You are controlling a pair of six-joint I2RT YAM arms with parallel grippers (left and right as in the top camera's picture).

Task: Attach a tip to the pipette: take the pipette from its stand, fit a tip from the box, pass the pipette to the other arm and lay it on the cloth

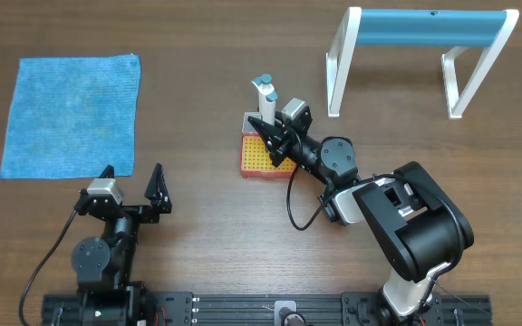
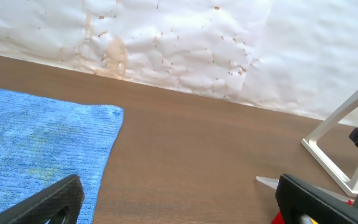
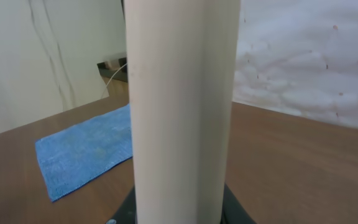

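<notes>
Step looks like tip fitting | your right tool [image 1: 266,125] clamps the white, blue-capped plastic pipette [image 1: 265,91] upright | orange tip box [image 1: 259,158] just beneath that tool | next likely needs a straight push down onto one tip | left tool [image 1: 132,178] spread wide

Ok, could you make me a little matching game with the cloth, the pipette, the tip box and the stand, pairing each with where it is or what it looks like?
Things:
1. cloth
2. pipette
3. tip box
4. stand

Descriptions:
A. white frame with a blue bar, far right of the table
B. held upright in the right gripper
C. blue, lying flat at the far left
D. orange and yellow, mid-table

Pairs: 1-C, 2-B, 3-D, 4-A.
</notes>
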